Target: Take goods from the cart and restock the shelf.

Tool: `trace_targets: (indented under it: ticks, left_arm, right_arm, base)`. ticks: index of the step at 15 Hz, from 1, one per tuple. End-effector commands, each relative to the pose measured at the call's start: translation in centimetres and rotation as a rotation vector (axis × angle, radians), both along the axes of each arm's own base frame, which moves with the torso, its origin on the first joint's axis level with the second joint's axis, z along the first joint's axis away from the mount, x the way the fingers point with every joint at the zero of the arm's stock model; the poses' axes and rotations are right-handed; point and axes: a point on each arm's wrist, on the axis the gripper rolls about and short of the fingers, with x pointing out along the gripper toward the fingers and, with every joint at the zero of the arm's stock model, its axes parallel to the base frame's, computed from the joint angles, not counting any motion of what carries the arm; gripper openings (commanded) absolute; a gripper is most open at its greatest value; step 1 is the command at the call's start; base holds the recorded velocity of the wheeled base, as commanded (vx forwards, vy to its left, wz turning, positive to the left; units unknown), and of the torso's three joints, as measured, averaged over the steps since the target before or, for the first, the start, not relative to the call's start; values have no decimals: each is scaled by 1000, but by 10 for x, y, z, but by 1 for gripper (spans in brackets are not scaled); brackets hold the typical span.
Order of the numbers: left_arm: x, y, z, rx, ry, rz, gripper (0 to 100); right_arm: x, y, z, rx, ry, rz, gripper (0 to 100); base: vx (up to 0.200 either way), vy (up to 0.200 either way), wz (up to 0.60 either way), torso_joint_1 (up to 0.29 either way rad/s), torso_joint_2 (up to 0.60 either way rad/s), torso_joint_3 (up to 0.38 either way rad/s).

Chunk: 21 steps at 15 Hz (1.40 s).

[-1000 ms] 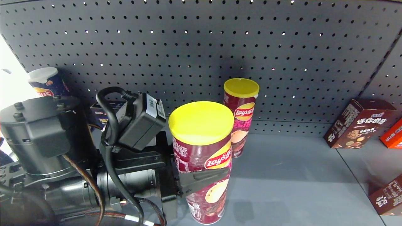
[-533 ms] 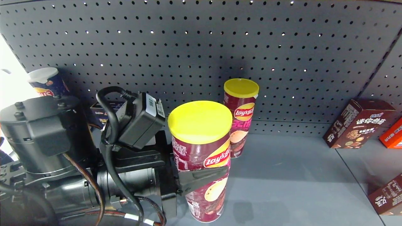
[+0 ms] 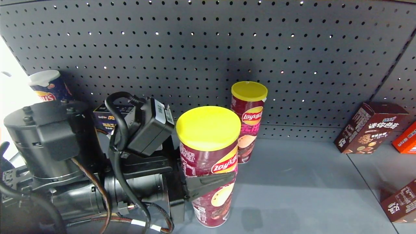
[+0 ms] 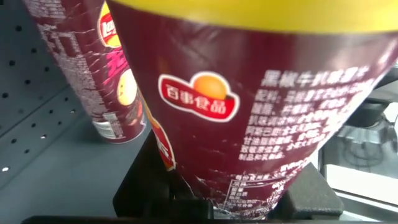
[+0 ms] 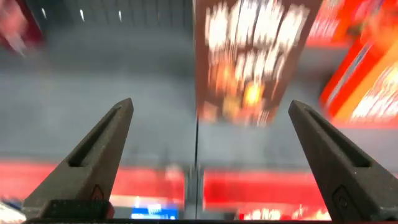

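Observation:
A maroon chips can with a yellow lid stands upright at the front of the grey shelf. My left gripper is shut on its middle from the left side, and one dark finger crosses its front. In the left wrist view the held can sits between the jaws of the left gripper. A second, matching can stands behind it against the pegboard and shows beside the held can. My right gripper is open in front of a blurred brown box.
A blue can with a white lid and a dark blue box sit at the back left. Brown boxes and an orange box line the right side. The pegboard back wall closes the shelf.
My left arm and the held can have barely moved. The back can and the boxes have stayed put.

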Motion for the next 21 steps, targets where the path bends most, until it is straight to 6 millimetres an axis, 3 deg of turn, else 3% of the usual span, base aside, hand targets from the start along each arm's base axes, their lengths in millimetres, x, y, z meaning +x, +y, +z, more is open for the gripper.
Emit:
trace_targets:
  ticks: [1, 3, 6, 10, 13, 16, 21]
  left_arm:
    - [6, 0, -6, 16, 10, 15, 0]
    - [8, 2, -4, 14, 8, 25, 0]
    - [13, 9, -7, 19, 14, 58, 0]
    - [17, 14, -6, 19, 12, 96, 0]
    - [19, 18, -6, 19, 13, 117, 0]
    - [19, 18, -6, 18, 14, 130, 0]
    - [24, 28, -5, 13, 11, 172, 0]
  right_arm:
    - [6, 0, 52, -21, -5, 77, 100]
    - [5, 1, 78, -59, -51, 122, 100]
    - [23, 4, 115, -68, -33, 294, 100]
    - [67, 13, 133, -62, 90, 472, 100]
    - [108, 30, 156, -74, 152, 605, 100]
    - [129, 50, 156, -105, 161, 730, 100]
    - [162, 78, 151, -16, 246, 814, 100]
  base:
    - [0, 0, 0, 0, 0, 0]
    - [0, 0, 0, 0, 0, 0]
    - [0, 0, 0, 0, 0, 0]
    - [0, 0, 0, 0, 0, 0]
    - [0, 0, 0, 0, 0, 0]
    - [0, 0, 0, 0, 0, 0]
    - [0, 0, 0, 0, 0, 0]
